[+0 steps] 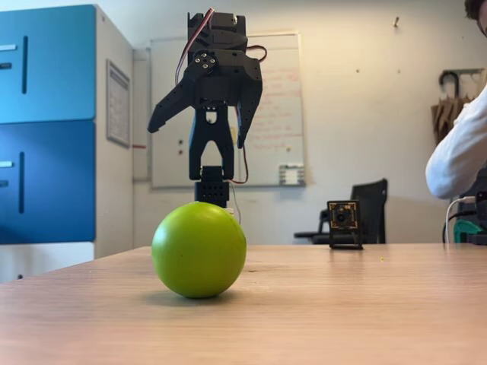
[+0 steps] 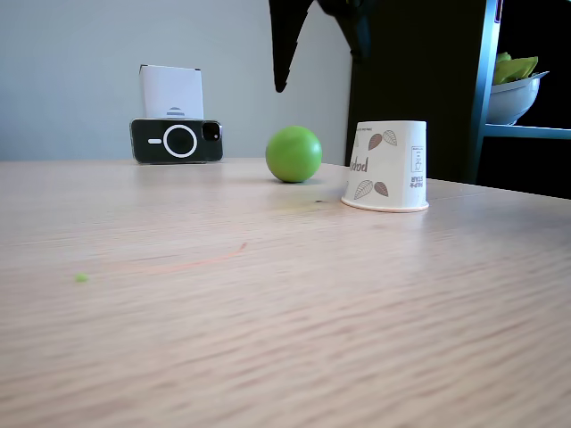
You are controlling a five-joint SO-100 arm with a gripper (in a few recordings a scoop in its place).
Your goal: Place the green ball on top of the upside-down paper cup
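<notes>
Reaching step, by the look of it: black hand [image 1: 200, 125] with fingers spread apart, empty, poised well above the green ball [image 1: 198, 249] resting on the wooden table [image 1: 342, 304]. Next move, as judged: forward descent, fingers closing around the ball's middle, then a lift across to the cup. Upside-down paper cup [image 2: 386, 166] upright on its wide rim, long axis vertical, flat base upward, near the ball [image 2: 293, 153]; ball round, no long axis.

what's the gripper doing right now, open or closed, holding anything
Gripper: open, fingers spread, holding nothing, raised above the green ball, which rests on the table.
</notes>
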